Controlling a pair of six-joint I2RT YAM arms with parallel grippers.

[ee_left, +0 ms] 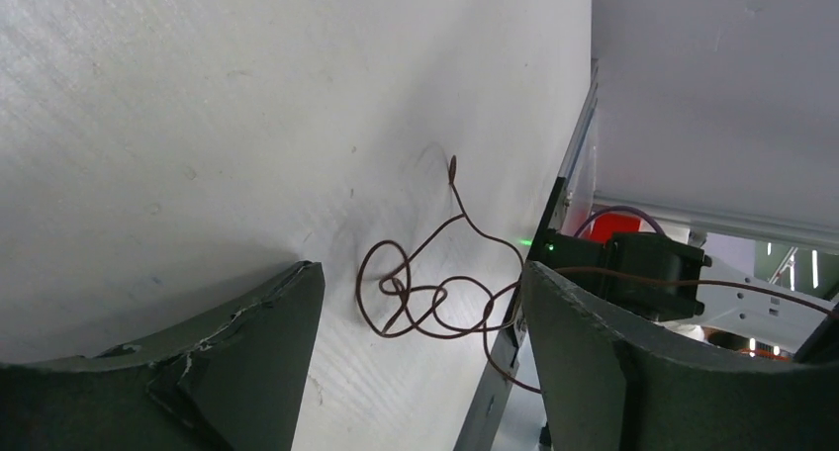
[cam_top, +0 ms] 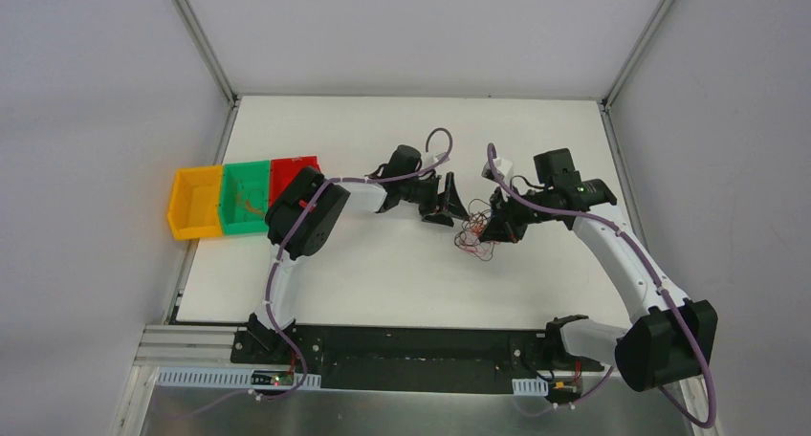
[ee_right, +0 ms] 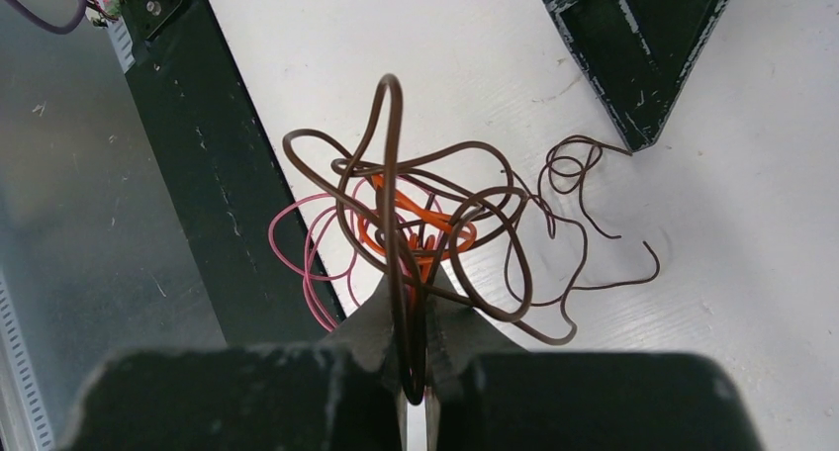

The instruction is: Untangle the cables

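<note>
The task looks barely under way, by my reading; the cables (ee_right: 425, 224) form one clump, dark brown loops woven through orange and pink-red strands, hanging just ahead of the right claw (ee_right: 414, 303); that claw is pinched narrow on a single dark brown strand rising between its tips, so the knot is lifted a little rather than lying flat; one brown tail trails away from the clump on the worktop (cam_top: 383, 283), curling toward the left claw (ee_left: 420, 283); the left claw stands wide and holds nothing, its fingers set either side of that loose brown curl without touching it; in the overhead view a thin strand seems to lie in the green bin (cam_top: 244, 199), though it is too small to be sure; what is left is nearly everything: each colour has to be drawn free of the others; for room, bare worktop spreads on the near and far sides of both claws, and the worktop's edges lie well apart from them; the tight place is between the two claws, which stand near one another with the clump between; the bins sit well apart, beyond the left arm's elbow.
</note>
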